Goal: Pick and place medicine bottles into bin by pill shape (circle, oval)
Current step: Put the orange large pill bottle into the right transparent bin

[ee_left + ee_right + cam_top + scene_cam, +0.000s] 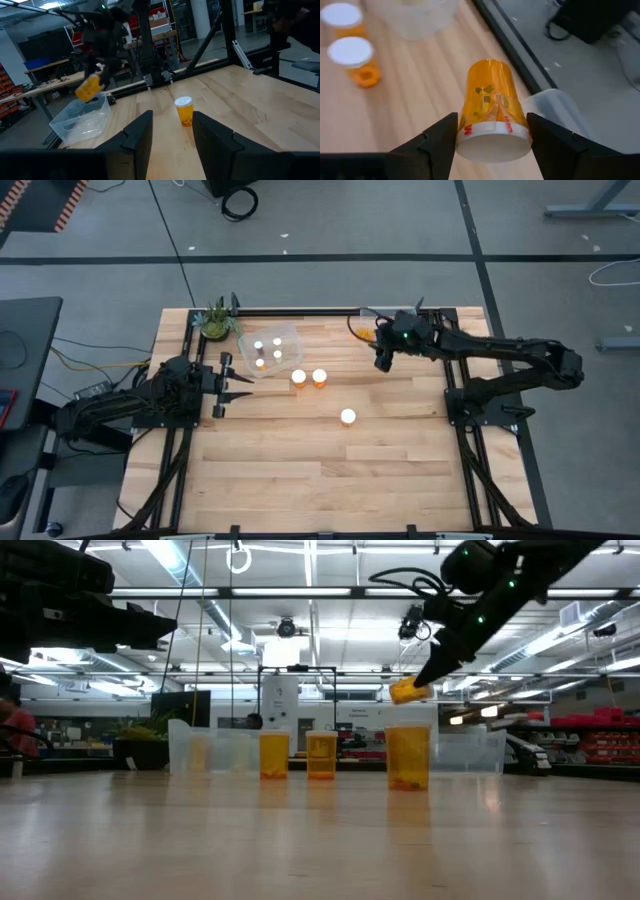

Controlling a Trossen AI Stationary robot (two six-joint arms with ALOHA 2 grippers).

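My right gripper [383,363] is shut on an orange bottle with a white cap [490,100], high above the table near its far edge; the bottle also shows in the low view [408,691]. Three orange bottles stand upright on their bases: two side by side [298,377] [319,377] and one nearer [348,417]. A clear bin [270,348] holds several white-capped bottles. My left gripper [225,385] is open and empty at the table's left; one bottle [184,110] stands ahead of its fingers. My right gripper pinches the bottle between its two fingers at the cap end [492,135], one finger on each side. The fingers slant down from above [430,665]. The bottle is lifted clear of the table and tilted, its cap toward the wrist and its base pointing away.
A second clear bin [555,107] sits by the table's far edge, below the held bottle; it also shows in the left wrist view [82,120]. A small green plant [215,320] stands at the far left corner. Bare wood lies along the near half of the table [320,480].
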